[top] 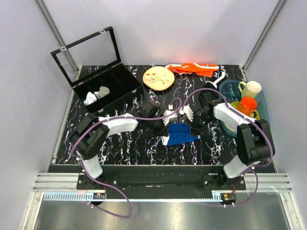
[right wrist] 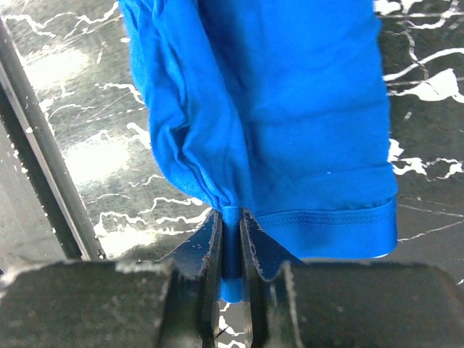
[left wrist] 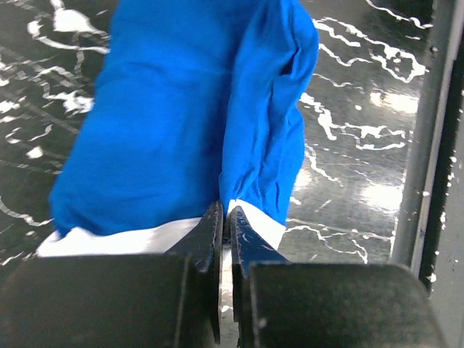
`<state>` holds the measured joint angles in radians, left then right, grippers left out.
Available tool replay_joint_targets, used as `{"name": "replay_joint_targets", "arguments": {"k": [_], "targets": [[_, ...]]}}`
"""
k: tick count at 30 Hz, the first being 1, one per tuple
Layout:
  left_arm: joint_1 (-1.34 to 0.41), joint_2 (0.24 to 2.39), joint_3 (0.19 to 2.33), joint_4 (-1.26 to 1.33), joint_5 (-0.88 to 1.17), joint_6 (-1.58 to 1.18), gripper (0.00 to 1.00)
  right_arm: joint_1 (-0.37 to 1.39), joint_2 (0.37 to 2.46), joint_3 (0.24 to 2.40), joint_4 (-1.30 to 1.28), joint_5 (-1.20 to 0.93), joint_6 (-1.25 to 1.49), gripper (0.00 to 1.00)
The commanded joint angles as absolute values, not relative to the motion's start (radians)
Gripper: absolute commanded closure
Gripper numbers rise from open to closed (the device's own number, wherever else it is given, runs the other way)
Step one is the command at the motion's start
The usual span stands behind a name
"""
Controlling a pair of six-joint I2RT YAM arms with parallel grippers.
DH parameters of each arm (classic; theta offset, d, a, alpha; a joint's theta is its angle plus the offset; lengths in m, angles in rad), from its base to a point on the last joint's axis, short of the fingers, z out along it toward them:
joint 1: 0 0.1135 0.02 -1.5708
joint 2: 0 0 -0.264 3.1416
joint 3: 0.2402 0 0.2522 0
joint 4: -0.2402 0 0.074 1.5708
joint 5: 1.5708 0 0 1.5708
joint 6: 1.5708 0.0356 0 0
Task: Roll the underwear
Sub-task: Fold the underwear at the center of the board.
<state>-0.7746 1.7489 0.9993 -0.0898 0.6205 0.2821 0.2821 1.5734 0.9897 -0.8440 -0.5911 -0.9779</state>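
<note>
The underwear (top: pixel 181 133) is royal-blue with a white waistband and lies folded on the black marbled table, in the middle. My left gripper (top: pixel 168 125) is shut on its white waistband edge; in the left wrist view the gripper (left wrist: pixel 225 217) pinches the band where the underwear (left wrist: pixel 181 116) folds. My right gripper (top: pixel 195 123) is shut on the opposite blue hem; in the right wrist view the gripper (right wrist: pixel 230 221) clamps a fold of the underwear (right wrist: pixel 290 109). Both hold the cloth towards its near edge.
An open black compartment box (top: pixel 103 84) with white cloth pieces (top: pixel 96 95) stands back left. A round wooden plate (top: pixel 159 77) and an orange cloth (top: pixel 194 68) lie at the back. A blue bin (top: pixel 265 106) with cups (top: pixel 248 104) sits at the right.
</note>
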Motion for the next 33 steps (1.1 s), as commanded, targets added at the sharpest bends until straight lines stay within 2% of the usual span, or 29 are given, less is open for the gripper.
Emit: {"name": "replay_joint_targets", "arguments": {"k": [1,12,21,24,25,27,30,33], "targets": [[-0.72,1.773,1.071,-0.061,0.623,0.2,1.0,0.239,1.626,1.069,-0.851,-0.557,-0.914,0.83],[-0.692,1.862,1.155,-0.041,0.532,0.164,1.0,0.221,1.707,1.118,-0.75,-0.488,-0.779,0.75],[-0.686,1.888,1.157,0.021,0.4,0.114,0.97,0.216,1.681,1.091,-0.628,-0.362,-0.695,0.62],[-0.686,1.885,1.15,0.054,0.373,0.086,0.9,0.218,1.672,1.074,-0.576,-0.308,-0.661,0.61],[-0.686,1.881,1.149,0.058,0.355,0.077,0.83,0.218,1.669,1.072,-0.565,-0.287,-0.652,0.6],[-0.686,1.873,1.146,0.077,0.348,0.052,0.79,0.218,1.669,1.071,-0.539,-0.273,-0.627,0.6],[-0.687,1.835,1.121,0.125,0.313,0.012,0.55,0.216,1.672,1.069,-0.494,-0.25,-0.578,0.58],[-0.683,1.757,1.051,0.223,0.241,-0.037,0.47,0.216,1.681,1.086,-0.471,-0.242,-0.535,0.55]]}}
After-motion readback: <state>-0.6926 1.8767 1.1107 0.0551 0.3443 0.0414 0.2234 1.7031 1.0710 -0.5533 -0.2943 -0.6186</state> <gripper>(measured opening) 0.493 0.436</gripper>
